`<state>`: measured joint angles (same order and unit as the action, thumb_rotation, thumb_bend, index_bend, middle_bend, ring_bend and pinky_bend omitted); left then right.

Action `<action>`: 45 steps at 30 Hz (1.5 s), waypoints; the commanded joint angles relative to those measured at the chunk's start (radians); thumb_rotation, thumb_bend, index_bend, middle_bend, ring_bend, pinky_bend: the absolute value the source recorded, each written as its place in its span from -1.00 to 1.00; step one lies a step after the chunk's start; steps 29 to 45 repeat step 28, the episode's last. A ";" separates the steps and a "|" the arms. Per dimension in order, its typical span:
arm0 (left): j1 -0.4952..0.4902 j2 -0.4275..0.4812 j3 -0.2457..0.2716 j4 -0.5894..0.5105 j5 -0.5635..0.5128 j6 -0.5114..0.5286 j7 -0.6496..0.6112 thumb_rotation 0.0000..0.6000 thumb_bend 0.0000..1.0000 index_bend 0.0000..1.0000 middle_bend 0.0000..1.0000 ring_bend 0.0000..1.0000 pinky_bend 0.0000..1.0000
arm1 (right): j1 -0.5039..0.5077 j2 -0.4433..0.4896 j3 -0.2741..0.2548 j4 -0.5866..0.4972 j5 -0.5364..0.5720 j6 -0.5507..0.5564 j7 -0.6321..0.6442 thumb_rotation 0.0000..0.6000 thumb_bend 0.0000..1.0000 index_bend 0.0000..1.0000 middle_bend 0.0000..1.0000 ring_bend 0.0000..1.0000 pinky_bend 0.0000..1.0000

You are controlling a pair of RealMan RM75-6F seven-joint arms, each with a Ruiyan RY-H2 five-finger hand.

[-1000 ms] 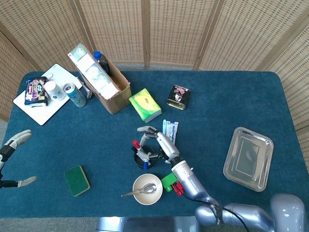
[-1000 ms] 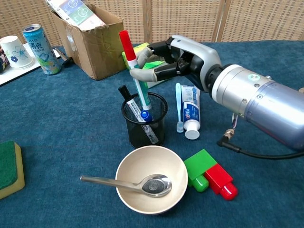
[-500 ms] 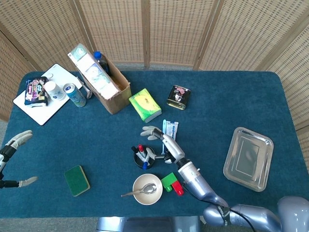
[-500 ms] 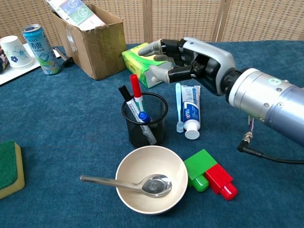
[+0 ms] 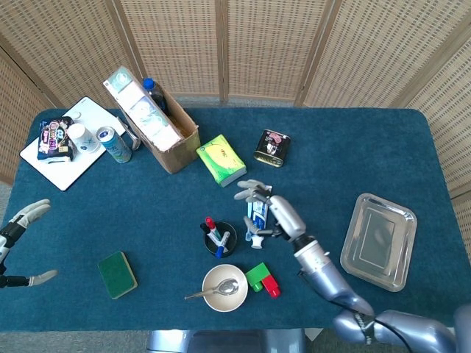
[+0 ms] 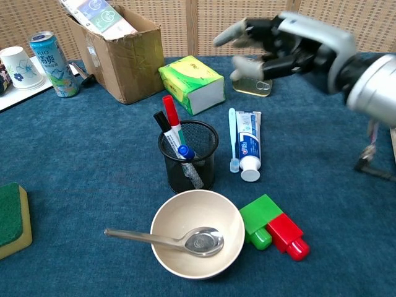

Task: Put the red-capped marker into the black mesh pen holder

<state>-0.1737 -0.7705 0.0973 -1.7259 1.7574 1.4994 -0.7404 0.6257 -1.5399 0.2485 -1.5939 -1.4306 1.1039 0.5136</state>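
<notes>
The red-capped marker (image 6: pixel 172 121) stands tilted inside the black mesh pen holder (image 6: pixel 188 158), beside a black-capped and a blue-capped pen; in the head view the marker (image 5: pixel 211 225) shows in the holder (image 5: pixel 218 239) too. My right hand (image 6: pixel 291 46) hovers above and to the right of the holder, fingers spread and holding nothing; it shows over the toothpaste in the head view (image 5: pixel 268 215). My left hand (image 5: pixel 22 219) is open at the far left table edge, away from everything.
A toothbrush and toothpaste tube (image 6: pixel 247 144) lie right of the holder. A bowl with a spoon (image 6: pixel 196 241) and green and red blocks (image 6: pixel 274 229) sit in front. A tissue pack (image 6: pixel 192 83), cardboard box (image 6: pixel 111 46), can (image 6: pixel 54 55), sponge (image 5: pixel 118 274) and metal tray (image 5: pixel 378 241) stand around.
My right hand let go of the red-capped marker, which dropped into the holder. The hand then opened and rose away up and to the right.
</notes>
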 commanded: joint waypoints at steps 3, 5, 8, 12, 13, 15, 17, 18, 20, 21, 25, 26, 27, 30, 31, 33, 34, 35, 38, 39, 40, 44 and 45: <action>0.012 0.004 0.004 0.001 0.008 0.020 0.011 1.00 -0.67 -0.85 -1.00 -1.00 -0.66 | -0.072 0.167 -0.026 0.148 -0.073 0.102 -0.100 1.00 0.05 -0.38 -0.64 -0.81 -0.39; 0.016 0.004 0.004 -0.001 0.003 0.022 0.027 1.00 -0.67 -0.85 -1.00 -1.00 -0.66 | -0.093 0.180 -0.037 0.221 -0.081 0.131 -0.121 1.00 0.05 -0.38 -0.64 -0.81 -0.39; 0.021 0.004 0.005 -0.009 -0.005 0.018 0.057 1.00 -0.67 -0.85 -1.00 -1.00 -0.66 | -0.126 0.185 -0.053 0.322 -0.092 0.186 -0.145 1.00 0.04 -0.38 -0.64 -0.81 -0.39; 0.023 0.002 0.007 -0.020 -0.016 0.004 0.091 1.00 -0.67 -0.85 -1.00 -1.00 -0.67 | -0.172 0.194 -0.068 0.394 -0.087 0.243 -0.189 1.00 0.04 -0.38 -0.65 -0.81 -0.42; 0.024 0.001 0.007 -0.022 -0.019 0.002 0.099 1.00 -0.67 -0.85 -1.00 -1.00 -0.67 | -0.181 0.197 -0.069 0.400 -0.084 0.252 -0.195 1.00 0.04 -0.39 -0.66 -0.81 -0.44; 0.030 0.000 0.007 -0.029 -0.032 -0.002 0.127 1.00 -0.67 -0.85 -1.00 -1.00 -0.69 | -0.206 0.206 -0.075 0.417 -0.075 0.276 -0.227 1.00 0.03 -0.39 -0.68 -0.85 -0.53; 0.044 -0.006 0.002 -0.033 -0.062 0.000 0.194 1.00 -0.67 -0.84 -1.00 -1.00 -0.72 | -0.237 0.217 -0.088 0.422 -0.067 0.299 -0.271 1.00 0.02 -0.38 -0.69 -0.90 -0.59; 0.060 -0.012 -0.003 -0.031 -0.095 0.004 0.267 1.00 -0.67 -0.84 -1.00 -1.00 -0.73 | -0.266 0.226 -0.102 0.411 -0.061 0.318 -0.297 1.00 0.02 -0.38 -0.69 -0.93 -0.61; 0.091 -0.030 -0.013 -0.036 -0.150 0.025 0.392 1.00 -0.67 -0.84 -1.00 -1.00 -0.77 | -0.318 0.237 -0.127 0.372 -0.061 0.365 -0.350 1.00 -0.03 -0.38 -0.71 -0.96 -0.63; 0.106 -0.040 -0.019 -0.042 -0.172 0.040 0.444 1.00 -0.67 -0.83 -1.00 -1.00 -0.78 | -0.337 0.239 -0.136 0.350 -0.063 0.384 -0.375 1.00 -0.05 -0.38 -0.72 -0.97 -0.64; 0.145 -0.064 -0.034 -0.043 -0.214 0.090 0.562 1.00 -0.67 -0.83 -1.00 -1.00 -0.84 | -0.380 0.237 -0.156 0.311 -0.064 0.422 -0.425 1.00 -0.10 -0.38 -0.77 -1.00 -0.73; 0.156 -0.073 -0.038 -0.042 -0.226 0.102 0.589 1.00 -0.67 -0.83 -1.00 -1.00 -0.86 | -0.393 0.236 -0.163 0.302 -0.064 0.429 -0.431 1.00 -0.12 -0.39 -0.79 -1.00 -0.76; 0.165 -0.083 -0.040 -0.041 -0.239 0.108 0.606 1.00 -0.67 -0.83 -1.00 -1.00 -0.87 | -0.407 0.237 -0.171 0.292 -0.062 0.433 -0.436 1.00 -0.14 -0.39 -0.81 -1.00 -0.80; 0.169 -0.091 -0.042 -0.040 -0.247 0.109 0.614 1.00 -0.67 -0.83 -1.00 -1.00 -0.89 | -0.416 0.240 -0.176 0.282 -0.060 0.435 -0.441 1.00 -0.16 -0.39 -0.83 -1.00 -0.82; 0.169 -0.091 -0.042 -0.040 -0.247 0.109 0.614 1.00 -0.67 -0.83 -1.00 -1.00 -0.89 | -0.416 0.240 -0.176 0.282 -0.060 0.435 -0.441 1.00 -0.16 -0.39 -0.83 -1.00 -0.82; 0.169 -0.091 -0.042 -0.040 -0.247 0.109 0.614 1.00 -0.67 -0.83 -1.00 -1.00 -0.89 | -0.416 0.240 -0.176 0.282 -0.060 0.435 -0.441 1.00 -0.16 -0.39 -0.83 -1.00 -0.82; 0.169 -0.091 -0.042 -0.040 -0.247 0.109 0.614 1.00 -0.67 -0.83 -1.00 -1.00 -0.89 | -0.416 0.240 -0.176 0.282 -0.060 0.435 -0.441 1.00 -0.16 -0.39 -0.83 -1.00 -0.82; 0.169 -0.091 -0.042 -0.040 -0.247 0.109 0.614 1.00 -0.67 -0.83 -1.00 -1.00 -0.89 | -0.416 0.240 -0.176 0.282 -0.060 0.435 -0.441 1.00 -0.16 -0.39 -0.83 -1.00 -0.82; 0.169 -0.091 -0.042 -0.040 -0.247 0.109 0.614 1.00 -0.67 -0.83 -1.00 -1.00 -0.89 | -0.416 0.240 -0.176 0.282 -0.060 0.435 -0.441 1.00 -0.16 -0.39 -0.83 -1.00 -0.82; 0.169 -0.091 -0.042 -0.040 -0.247 0.109 0.614 1.00 -0.67 -0.83 -1.00 -1.00 -0.89 | -0.416 0.240 -0.176 0.282 -0.060 0.435 -0.441 1.00 -0.16 -0.39 -0.83 -1.00 -0.82; 0.169 -0.091 -0.042 -0.040 -0.247 0.109 0.614 1.00 -0.67 -0.83 -1.00 -1.00 -0.89 | -0.416 0.240 -0.176 0.282 -0.060 0.435 -0.441 1.00 -0.16 -0.39 -0.83 -1.00 -0.82; 0.169 -0.091 -0.042 -0.040 -0.247 0.109 0.614 1.00 -0.67 -0.83 -1.00 -1.00 -0.89 | -0.416 0.240 -0.176 0.282 -0.060 0.435 -0.441 1.00 -0.16 -0.39 -0.83 -1.00 -0.82; 0.169 -0.091 -0.042 -0.040 -0.247 0.109 0.614 1.00 -0.67 -0.83 -1.00 -1.00 -0.89 | -0.416 0.240 -0.176 0.282 -0.060 0.435 -0.441 1.00 -0.16 -0.39 -0.83 -1.00 -0.82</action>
